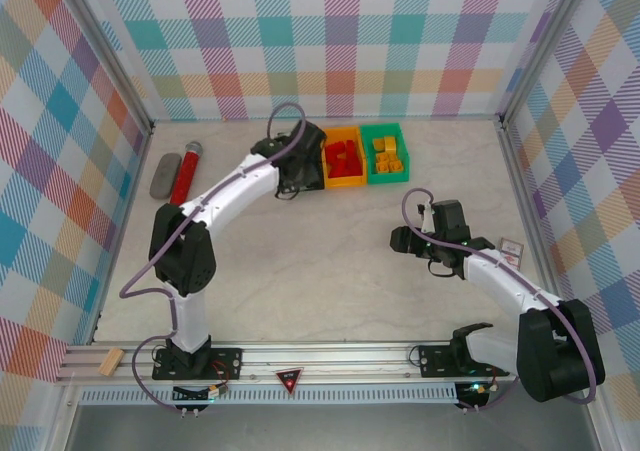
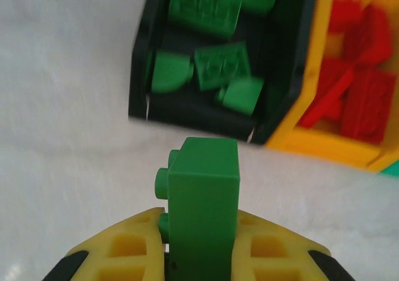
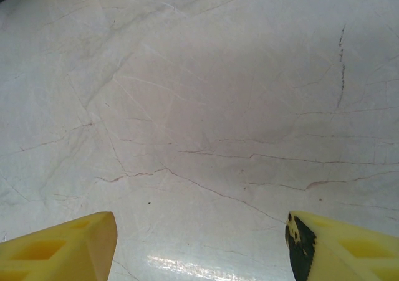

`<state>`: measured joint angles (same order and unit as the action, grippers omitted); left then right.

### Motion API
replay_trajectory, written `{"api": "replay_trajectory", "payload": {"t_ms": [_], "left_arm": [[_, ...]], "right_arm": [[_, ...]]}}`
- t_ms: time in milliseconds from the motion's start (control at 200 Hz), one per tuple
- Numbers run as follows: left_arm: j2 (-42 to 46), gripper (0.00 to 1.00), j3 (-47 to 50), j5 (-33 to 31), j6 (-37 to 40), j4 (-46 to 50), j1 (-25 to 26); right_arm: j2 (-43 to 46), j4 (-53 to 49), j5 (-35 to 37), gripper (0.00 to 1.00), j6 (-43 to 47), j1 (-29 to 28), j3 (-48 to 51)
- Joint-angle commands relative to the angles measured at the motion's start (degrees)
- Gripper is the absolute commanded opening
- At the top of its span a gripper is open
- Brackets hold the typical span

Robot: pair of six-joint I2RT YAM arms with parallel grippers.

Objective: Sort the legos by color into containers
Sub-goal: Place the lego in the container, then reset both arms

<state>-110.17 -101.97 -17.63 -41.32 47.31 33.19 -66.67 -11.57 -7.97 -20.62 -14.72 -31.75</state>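
White-marbled counter (image 1: 320, 281), top view: left arm (image 1: 235, 186) reaches to the upper middle of the frame, and its dark end sits just left of the orange bin (image 1: 343, 181). How the left jaws stand is too small to tell in this view. The orange bin holds red bricks (image 1: 343, 158). The green bin (image 1: 384, 178) touches its right side and holds yellow-orange bricks (image 1: 387, 154). A red cylinder (image 1: 185, 171) and a grey oval thing (image 1: 163, 176) lie side by side at the left, near the wall. The right arm (image 1: 500, 281) bends in from the lower right. The right jaws are at centre right, above bare counter and well apart from the bins. A wooden block (image 1: 108, 361) sits on the rail at the lower left.

Left wrist view: left jaws are clenched on a green brick (image 2: 202, 200) at bottom centre. The brick stands upright with its studs facing left, and it is off the counter. The black bin (image 2: 140, 75) is just beyond it in the upper middle, with several green bricks (image 2: 221, 66) inside. The orange bin touches the black bin's right side, with red bricks piled in it. A corner of the green bin shows at the right edge. The held brick is in front of the black bin's near wall, not inside it.

Right wrist view: right jaws are released, tips at the bottom corners of the frame and nothing between them. Veined counter lies below.
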Motion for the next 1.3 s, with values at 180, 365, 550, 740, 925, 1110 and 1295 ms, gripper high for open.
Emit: {"api": "replay_trajectory", "payload": {"t_ms": [180,365,550,740,925,1110,1295], "left_arm": [[-11.29,0.14,-13.43,4.93,14.7,-4.03,-7.48],[-18.78,0.16,-22.88,7.75,17.62,-3.08,-8.84],[-20.61,0.58,-26.78,7.65,17.8,-0.18,-8.93],[-9.47,0.74,-10.77,11.96,15.57,-9.89,-8.89],[10.09,0.74,17.31,12.88,13.3,-25.32,-8.85],[30.52,0.73,40.07,7.92,13.26,-33.11,-8.93],[43.32,0.76,52.46,1.25,16.85,-29.01,-9.09]], "right_arm": [[1.81,1.82,0.73,0.72,-1.09,-0.4,1.33],[1.64,1.93,0.75,0.73,-1.09,-0.4,1.33],[1.24,1.96,0.73,0.73,-1.12,-0.4,1.18],[0.35,1.77,0.76,0.74,-1.17,-0.44,0.91],[0.01,1.42,0.67,0.75,-1.15,-0.39,0.61],[-0.16,0.08,0.33,0.76,-0.74,-0.4,-0.54],[-2.16,-2.78,2.78,0.77,-0.13,-0.4,-5.07]]}}
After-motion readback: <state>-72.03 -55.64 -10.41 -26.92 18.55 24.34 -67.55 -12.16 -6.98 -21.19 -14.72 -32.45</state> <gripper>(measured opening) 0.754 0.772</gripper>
